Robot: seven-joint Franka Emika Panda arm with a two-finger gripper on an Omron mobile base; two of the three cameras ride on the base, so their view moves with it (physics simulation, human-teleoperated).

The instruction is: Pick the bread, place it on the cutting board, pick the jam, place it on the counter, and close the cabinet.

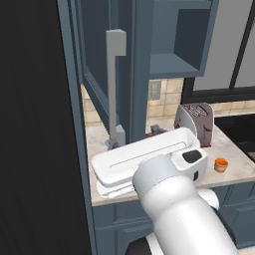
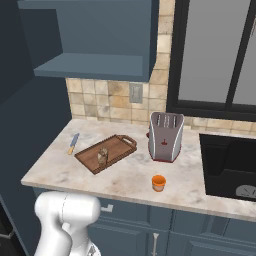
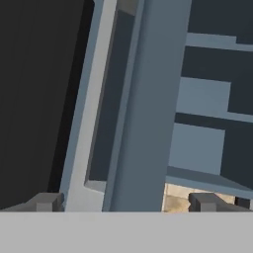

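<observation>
Two small dark finger tips of your gripper point(image 3: 126, 202) stand wide apart at the bottom of the hand view, and nothing is held between them. Between them and just ahead, you see the edge of the open cabinet point(image 3: 143, 99) door. Past the door, on the side of the right tip, you can see the blue shelves inside.

Now look at the left base view. Your white arm reaches up to the cabinet door point(image 1: 130, 74) with its long grey bar handle point(image 1: 114, 89). I cannot make out the gripper itself here. The jam point(image 1: 221, 165) sits low on the counter point(image 1: 234, 154), far down and to the right of the door. It is near the toaster point(image 1: 197, 122).

Last, the right base view. The bread point(image 2: 102, 157) lies on the cutting board point(image 2: 106, 152). The jam point(image 2: 159, 183) stands on the counter point(image 2: 125, 180) in front of the toaster point(image 2: 165, 136). A knife point(image 2: 73, 143) lies left of the board.
</observation>
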